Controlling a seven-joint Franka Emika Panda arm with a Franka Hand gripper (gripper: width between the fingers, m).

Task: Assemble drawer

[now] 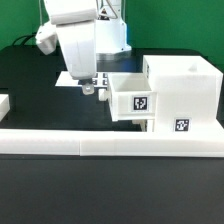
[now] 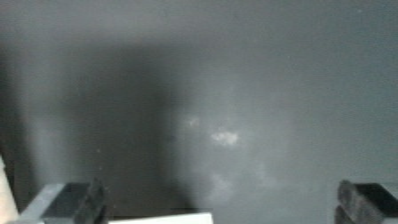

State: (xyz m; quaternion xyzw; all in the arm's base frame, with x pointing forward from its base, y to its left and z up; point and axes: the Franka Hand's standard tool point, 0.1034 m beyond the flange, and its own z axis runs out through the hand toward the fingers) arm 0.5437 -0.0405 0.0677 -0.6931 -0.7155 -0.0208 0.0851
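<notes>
White plastic tray (image 1: 133, 98) sits half-slid into hollow white cube casing (image 1: 183, 92); gripper (image 1: 93, 87) at tray's 9 o'clock, fingers spread, empty, likely to push it.

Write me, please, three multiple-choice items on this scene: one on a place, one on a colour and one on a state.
1. Where is the tray relative to the casing?
A. On top of it
B. At its side, toward the exterior view's left
C. Far off, across the table

2. What colour is the table?
A. Black
B. White
C. Red

3. How is the gripper?
A. Shut on the tray
B. Open
C. Shut on the casing

Answers:
1 B: the tagged tray sits against the casing's side.
2 A: the bare surface around the white parts is black.
3 B: the wrist view shows the fingers wide apart, clamping nothing.
</notes>
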